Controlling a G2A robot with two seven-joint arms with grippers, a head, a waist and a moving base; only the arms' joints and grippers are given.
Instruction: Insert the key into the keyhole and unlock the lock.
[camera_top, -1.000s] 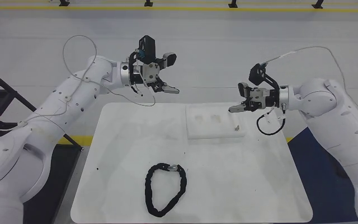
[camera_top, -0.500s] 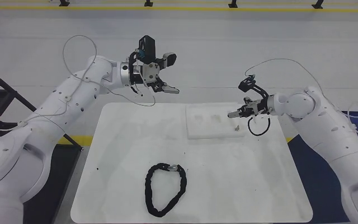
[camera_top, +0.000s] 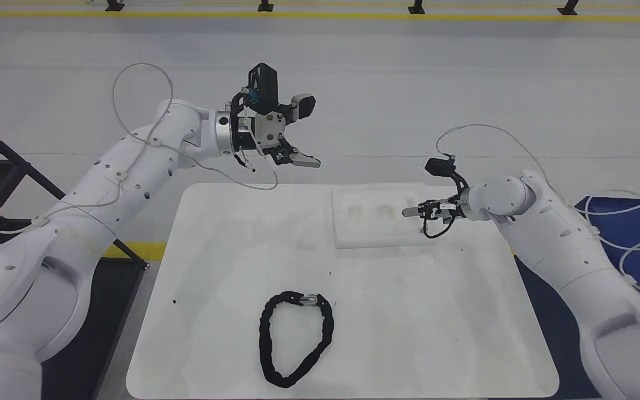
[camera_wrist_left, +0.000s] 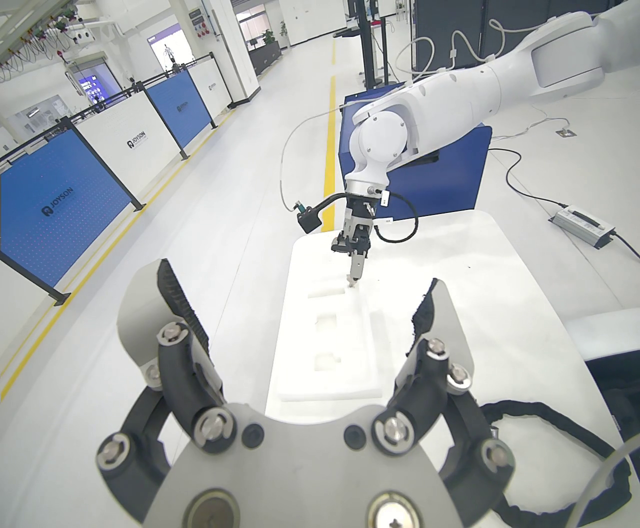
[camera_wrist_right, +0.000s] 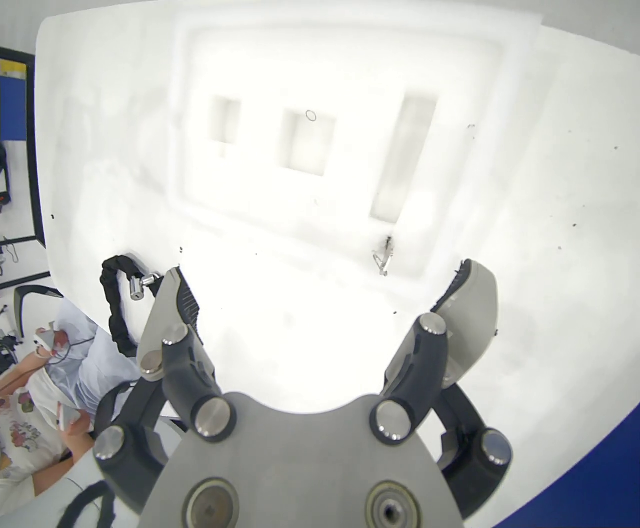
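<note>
My left arm reaches out level, with my left gripper (camera_top: 308, 132) raised off the far-left corner of the foam tray (camera_top: 350, 235), fingers spread wide and holding nothing; 1 chain lock (camera_top: 290, 335) lies on the table (camera_top: 450, 320), left of the tray on my side; the tray has 3 recesses; 1 key (camera_wrist_right: 384, 257) lies at its right end; my right arm bends inward, with my right gripper (camera_top: 408, 211) over that end, fingers parted and clear of the key.

One table (camera_top: 450, 320) held one chain lock (camera_top: 293, 338) at six o'clock, one key (camera_wrist_right: 383, 260), and one foam tray (camera_top: 380, 238) with three recesses (camera_wrist_right: 309, 141) at one o'clock.
</note>
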